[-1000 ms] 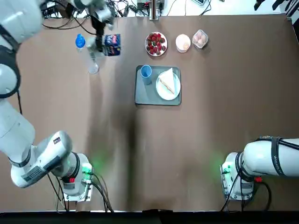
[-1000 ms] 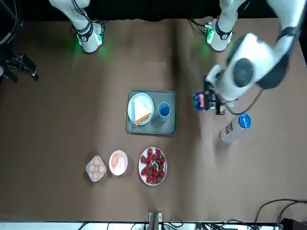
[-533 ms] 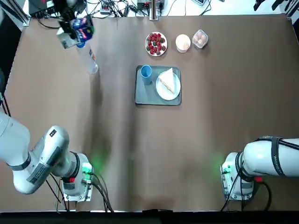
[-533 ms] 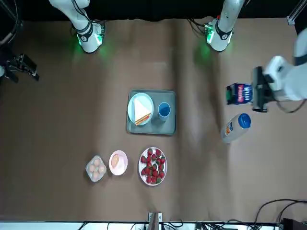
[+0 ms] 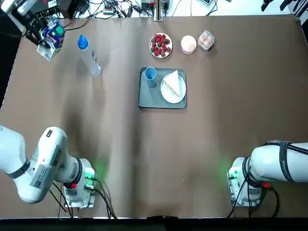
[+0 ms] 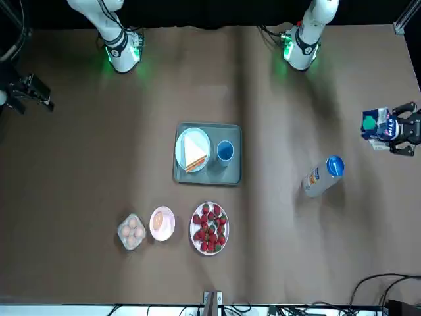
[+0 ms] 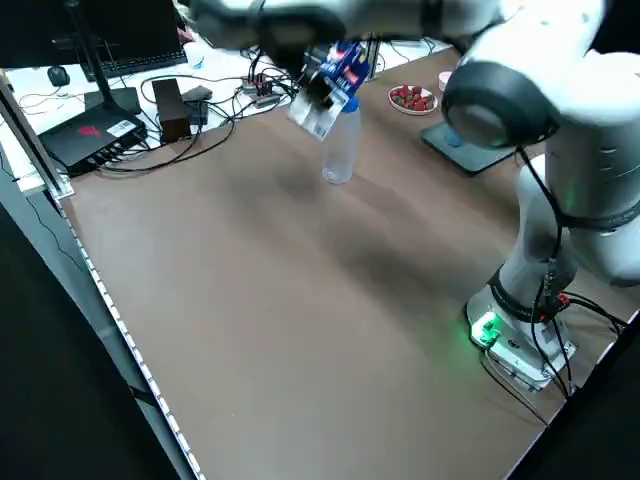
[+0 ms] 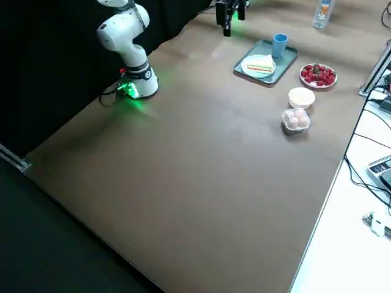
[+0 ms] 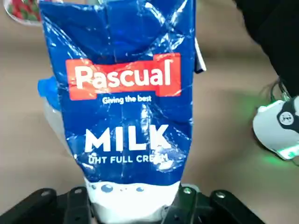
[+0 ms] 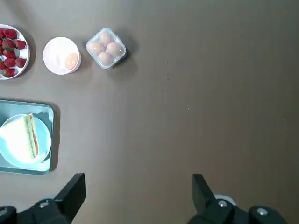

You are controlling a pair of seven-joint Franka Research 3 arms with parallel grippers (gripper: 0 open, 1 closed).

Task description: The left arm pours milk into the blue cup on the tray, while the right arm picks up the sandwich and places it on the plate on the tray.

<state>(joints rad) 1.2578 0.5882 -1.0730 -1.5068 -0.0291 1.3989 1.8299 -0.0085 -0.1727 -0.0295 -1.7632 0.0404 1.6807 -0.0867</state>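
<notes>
My left gripper is shut on the milk, a blue and white carton with a teal cap, held above the table's far left back corner. The left side view shows the milk tilted in the air. It fills the left wrist view. The grey-blue tray lies mid-table and carries the blue cup and the white plate. The sandwich rests on that plate. My right gripper hangs open and empty high over the table's right side.
A clear bottle with a blue cap stands between the carton and the tray. Behind the tray sit a dish of strawberries, a small bowl and a box of eggs. Cables run along the back edge.
The left gripper has carried the milk from beside the clear bottle leftward, past it, to the table's far left corner, away from the tray. The right arm has not moved.
</notes>
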